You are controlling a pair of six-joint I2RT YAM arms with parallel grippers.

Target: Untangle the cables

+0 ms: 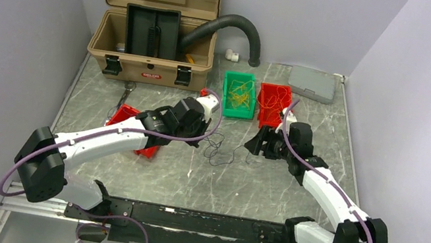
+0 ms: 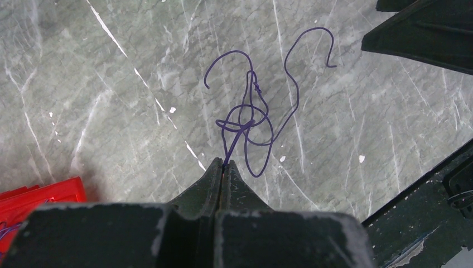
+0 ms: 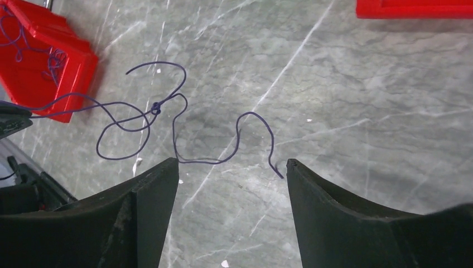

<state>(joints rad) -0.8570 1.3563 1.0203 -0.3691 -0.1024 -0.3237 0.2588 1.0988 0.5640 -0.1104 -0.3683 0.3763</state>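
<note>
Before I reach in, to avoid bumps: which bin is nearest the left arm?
The red bin partly under the left arm; the green bin and other red bin stand farther back.

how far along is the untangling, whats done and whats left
Done, seemingly: yellow wires lie in the green bin and orange wires in the red bin beside it. In hand: the left gripper is shut on one purple cable, whose knot is not yet undone; the right gripper is open, near its free end without gripping. Left: free that knot, then likely the purple wires in the other red bin.
</note>
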